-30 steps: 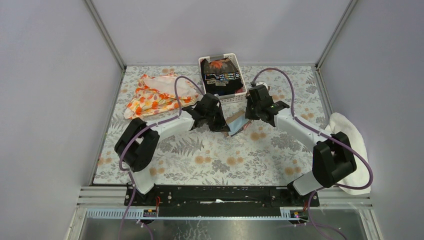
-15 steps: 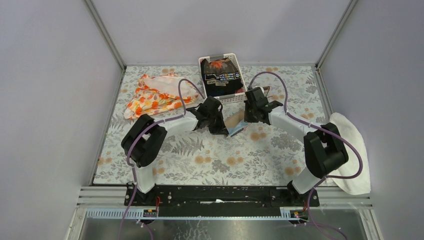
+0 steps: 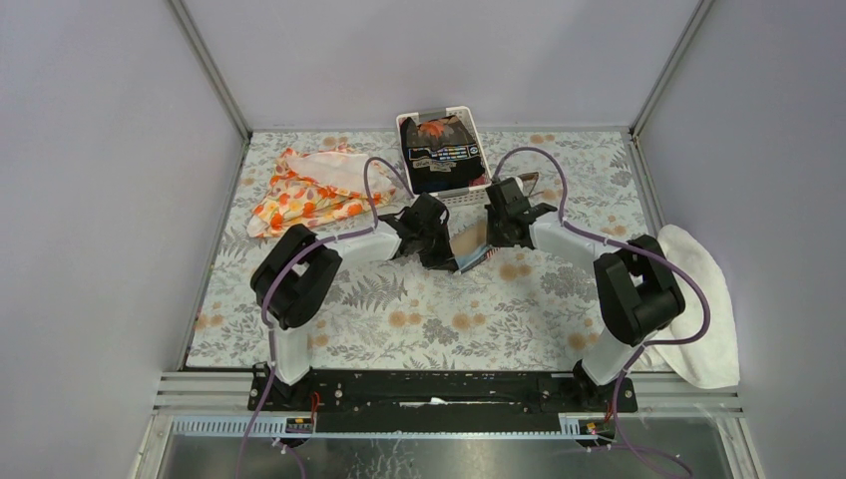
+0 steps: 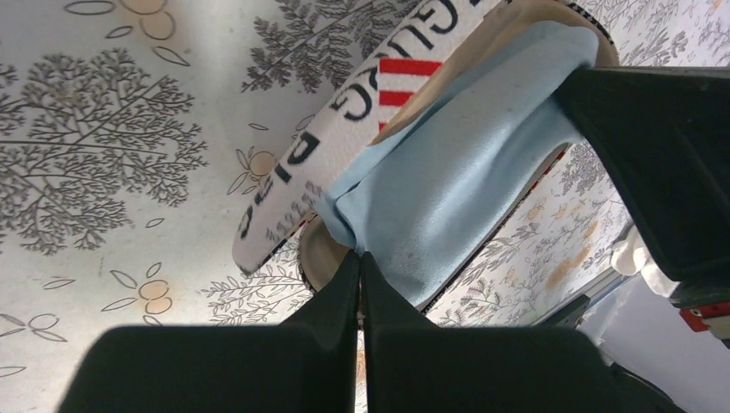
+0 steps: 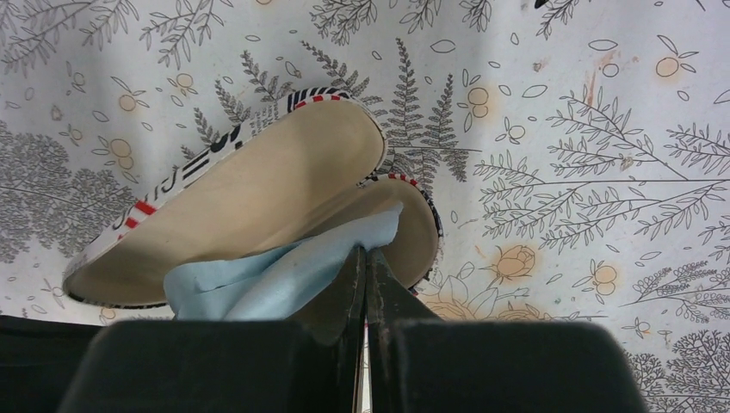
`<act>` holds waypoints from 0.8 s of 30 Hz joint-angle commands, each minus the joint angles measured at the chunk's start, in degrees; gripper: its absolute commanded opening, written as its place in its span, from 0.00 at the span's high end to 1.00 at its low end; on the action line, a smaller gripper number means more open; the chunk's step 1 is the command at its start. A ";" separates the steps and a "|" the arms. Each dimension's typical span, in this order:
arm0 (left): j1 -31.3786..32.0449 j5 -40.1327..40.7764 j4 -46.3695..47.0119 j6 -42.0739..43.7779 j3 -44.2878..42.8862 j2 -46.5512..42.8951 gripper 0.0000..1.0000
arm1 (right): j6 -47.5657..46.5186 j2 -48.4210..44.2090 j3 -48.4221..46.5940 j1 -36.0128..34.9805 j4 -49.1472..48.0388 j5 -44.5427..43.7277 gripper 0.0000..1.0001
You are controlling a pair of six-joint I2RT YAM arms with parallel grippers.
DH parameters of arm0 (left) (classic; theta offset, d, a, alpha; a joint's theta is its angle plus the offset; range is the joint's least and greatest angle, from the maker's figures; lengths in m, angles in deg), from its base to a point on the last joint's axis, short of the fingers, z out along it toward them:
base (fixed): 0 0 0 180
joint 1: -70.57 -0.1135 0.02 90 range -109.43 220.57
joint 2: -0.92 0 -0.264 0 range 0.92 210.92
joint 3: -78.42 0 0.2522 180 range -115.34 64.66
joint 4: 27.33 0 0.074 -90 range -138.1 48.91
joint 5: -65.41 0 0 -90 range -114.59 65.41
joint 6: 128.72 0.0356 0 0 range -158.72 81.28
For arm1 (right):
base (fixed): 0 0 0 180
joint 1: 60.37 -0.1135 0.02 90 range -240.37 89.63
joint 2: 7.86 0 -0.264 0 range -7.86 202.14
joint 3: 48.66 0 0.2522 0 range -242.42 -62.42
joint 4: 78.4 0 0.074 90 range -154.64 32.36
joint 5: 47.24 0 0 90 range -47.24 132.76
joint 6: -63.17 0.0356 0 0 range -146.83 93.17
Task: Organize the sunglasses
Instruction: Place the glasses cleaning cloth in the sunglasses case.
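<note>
An open case [image 5: 258, 185], tan inside and white with lettering and red stripes outside [image 4: 344, 95], lies on the floral table at mid-back [image 3: 465, 238]. A light blue cloth [image 4: 456, 163] lies across its opening and also shows in the right wrist view [image 5: 275, 275]. My left gripper [image 4: 359, 255] is shut on one corner of the cloth [image 3: 474, 255]. My right gripper [image 5: 366, 249] is shut on the opposite corner. A thin brown thing that looks like the sunglasses [image 3: 527, 180] lies right of the basket, behind the right gripper [image 3: 491, 236].
A white basket [image 3: 461, 197] with dark items stands at the back centre, just behind the case. An orange floral cloth [image 3: 309, 190] lies at the back left. A white towel [image 3: 703, 299] hangs over the right edge. Metal posts and grey walls surround the table.
Both grippers have sunk lower toward the case with the cloth between them. The right gripper has shifted a little left. Both arms' elbows have drawn inward.
</note>
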State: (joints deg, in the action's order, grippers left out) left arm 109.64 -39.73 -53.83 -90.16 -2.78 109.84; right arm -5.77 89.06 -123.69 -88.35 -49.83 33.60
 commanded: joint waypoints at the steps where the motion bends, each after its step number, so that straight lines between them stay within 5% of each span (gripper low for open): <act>1: 1.15 0.77 -0.84 3.65 -2.02 1.20 1.00 | -1.39 0.72 1.96 0.51 -1.77 -1.82 1.00; 24: 1.61 3.77 -5.18 12.90 -3.19 3.51 1.00 | -1.06 -7.95 14.80 0.48 -11.25 -0.57 1.00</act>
State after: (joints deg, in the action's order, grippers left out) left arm 111.04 -37.67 -57.04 -79.50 -4.84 111.66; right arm -6.29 83.88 -109.77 -88.31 -57.72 34.23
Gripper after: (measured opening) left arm 0.003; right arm 0.010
